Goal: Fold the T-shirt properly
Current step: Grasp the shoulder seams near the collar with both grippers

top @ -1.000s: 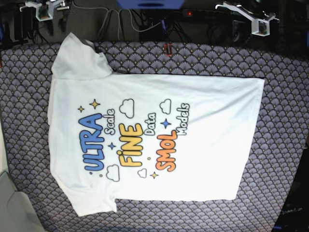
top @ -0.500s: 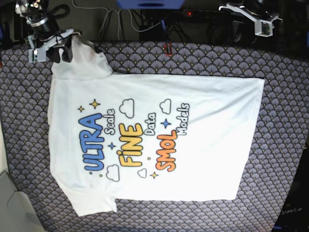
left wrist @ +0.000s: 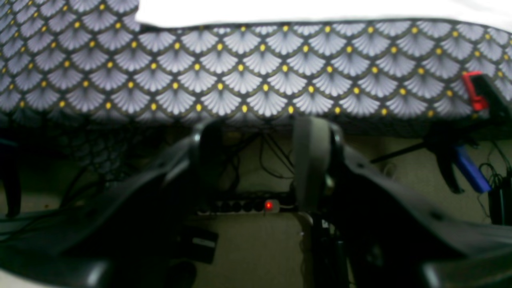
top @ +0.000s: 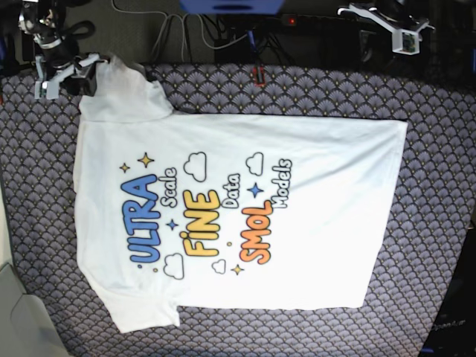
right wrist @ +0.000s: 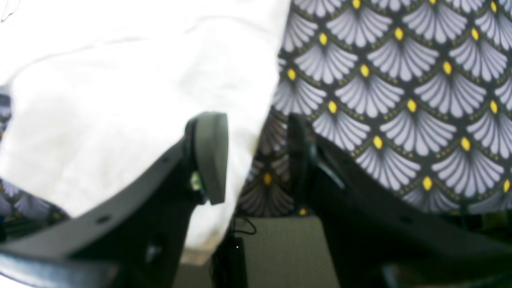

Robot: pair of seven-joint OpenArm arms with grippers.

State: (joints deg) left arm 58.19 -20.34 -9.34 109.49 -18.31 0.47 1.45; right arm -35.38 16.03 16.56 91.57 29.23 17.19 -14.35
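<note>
The T-shirt is laid flat, print side up, across the middle of the surface, which is covered by a scale-patterned cloth. No fold is seen in it, so the task is judged to be at its very first step: the reach for a first hold on the garment.

The right end effector is seen at the far sleeve of the T-shirt, at the far edge of the surface. In the right wrist view its fingers are spread, with the sleeve's edge lying across the gap: one finger is over white fabric and the other over the patterned cloth. Nothing is pinched; whether fabric is touched cannot be told.

The left end effector is held beyond the far edge of the surface, well apart from the T-shirt's hem, and is spread with nothing between its fingers. In the left wrist view only a strip of white fabric is seen past a band of patterned cloth.

For the next move, the right fingers would need to be lowered and pressed together on the sleeve edge, so that both layers are caught. The left end effector would probably have to be brought in to the hem corner on the same long side, so that side could be lifted evenly and laid over.
</note>
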